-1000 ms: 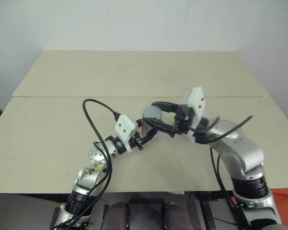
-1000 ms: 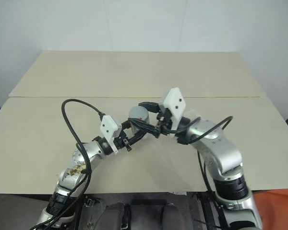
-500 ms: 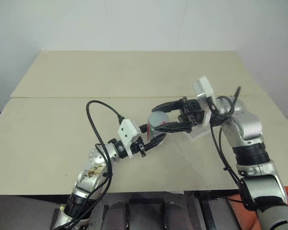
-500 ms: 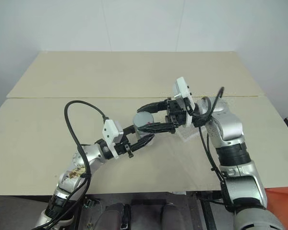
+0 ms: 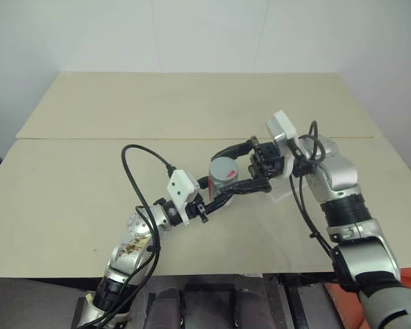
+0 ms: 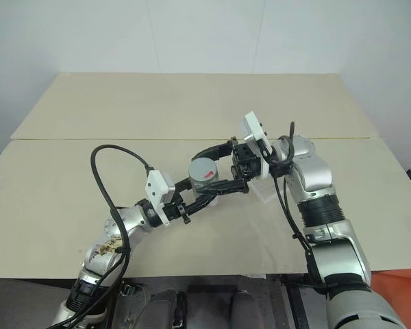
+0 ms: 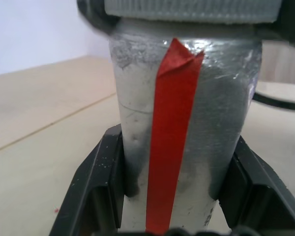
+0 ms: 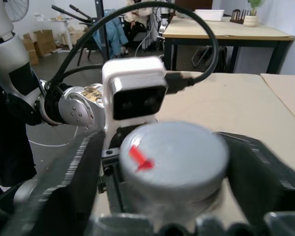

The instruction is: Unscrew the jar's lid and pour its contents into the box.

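Centrally, above the near half of the beige table (image 5: 68,192), the left gripper (image 5: 216,199) is clamped on the jar (image 5: 222,179), its two black fingers (image 7: 101,189) pressed against the silver-grey body either side of the red stripe (image 7: 169,142). The lid (image 6: 205,168), marked with a small red patch, sits on the jar's top. The right gripper (image 5: 238,168) reaches in from the right, its fingers spread either side of the lid. A clear plastic box (image 5: 281,188) lies on the table just beneath the right wrist.
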You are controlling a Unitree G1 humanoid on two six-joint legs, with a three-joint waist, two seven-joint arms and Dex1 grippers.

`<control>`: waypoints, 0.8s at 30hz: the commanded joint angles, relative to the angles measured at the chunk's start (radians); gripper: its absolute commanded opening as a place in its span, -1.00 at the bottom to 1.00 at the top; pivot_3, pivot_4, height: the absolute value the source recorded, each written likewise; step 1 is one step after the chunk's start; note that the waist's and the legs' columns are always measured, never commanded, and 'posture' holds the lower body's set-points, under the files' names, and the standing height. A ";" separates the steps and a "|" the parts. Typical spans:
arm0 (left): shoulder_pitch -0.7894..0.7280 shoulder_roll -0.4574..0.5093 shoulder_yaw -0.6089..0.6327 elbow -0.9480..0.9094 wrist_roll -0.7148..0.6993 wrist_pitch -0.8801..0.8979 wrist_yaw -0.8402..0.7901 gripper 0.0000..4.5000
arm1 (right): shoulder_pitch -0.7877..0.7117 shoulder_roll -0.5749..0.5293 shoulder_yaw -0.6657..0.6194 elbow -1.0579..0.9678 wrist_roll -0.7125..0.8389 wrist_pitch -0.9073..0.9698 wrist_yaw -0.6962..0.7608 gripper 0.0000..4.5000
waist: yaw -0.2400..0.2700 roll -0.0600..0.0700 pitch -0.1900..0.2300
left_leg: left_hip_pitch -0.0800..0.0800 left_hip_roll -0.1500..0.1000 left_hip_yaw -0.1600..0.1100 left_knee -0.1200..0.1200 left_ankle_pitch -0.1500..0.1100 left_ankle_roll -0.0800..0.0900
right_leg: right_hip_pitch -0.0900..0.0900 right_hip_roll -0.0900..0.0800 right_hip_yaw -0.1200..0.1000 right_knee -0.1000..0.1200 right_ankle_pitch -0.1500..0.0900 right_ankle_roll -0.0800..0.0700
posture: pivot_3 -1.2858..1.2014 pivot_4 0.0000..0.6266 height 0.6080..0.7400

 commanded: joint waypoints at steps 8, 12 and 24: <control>-0.024 -0.011 0.006 0.009 0.018 -0.046 0.022 -0.05 | 0.160 -0.038 -0.158 -0.326 0.009 0.047 -0.331 0.98 | 0.010 0.000 0.000 | 0.000 0.000 0.000 0.000 0.000 0.000 | 0.000 0.000 0.000 0.000 0.000 0.000 | 0.03 -0.52 1.00; -0.027 -0.011 0.007 0.019 0.021 -0.041 0.027 -0.05 | 0.235 -0.038 -0.191 -0.462 0.012 0.090 -0.470 0.98 | 0.014 0.000 0.000 | 0.000 0.000 0.000 0.000 0.000 0.000 | 0.000 -0.001 0.000 0.000 0.000 0.000 | 0.03 -0.52 1.00; -0.050 -0.008 0.016 0.048 0.063 -0.073 0.054 -0.05 | 0.397 0.078 -0.082 -0.886 -0.114 0.302 -1.008 0.98 | 0.015 0.000 0.000 | 0.000 -0.001 0.000 0.000 0.000 0.000 | 0.000 0.000 0.000 0.000 0.000 0.000 | 0.03 -0.52 1.00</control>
